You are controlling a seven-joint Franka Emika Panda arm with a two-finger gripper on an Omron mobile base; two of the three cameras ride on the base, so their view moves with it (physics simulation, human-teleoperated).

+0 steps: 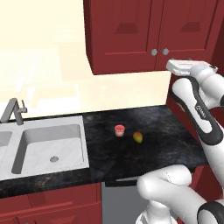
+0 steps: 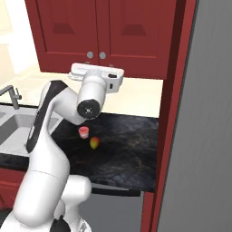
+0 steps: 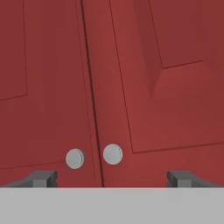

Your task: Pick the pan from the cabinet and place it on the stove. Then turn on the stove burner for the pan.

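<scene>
**Two silver knobs, one closed cabinet to open**

Two small round silver knobs (image 3: 113, 154) are sitting dead ahead as the gripper (image 3: 112, 177) is facing the dark red wooden wall cabinet (image 1: 131, 30), fingers (image 3: 41, 178) spread wide, holding nothing. Both doors are shut, so the pan is hidden, presumably inside. Best play: centre on one knob, close, then pull along the door's arc, above the black stone bench (image 1: 153, 144).

Cup (image 1: 120, 130) & mango (image 1: 138, 137) nr sink (image 1: 26, 151)
</scene>
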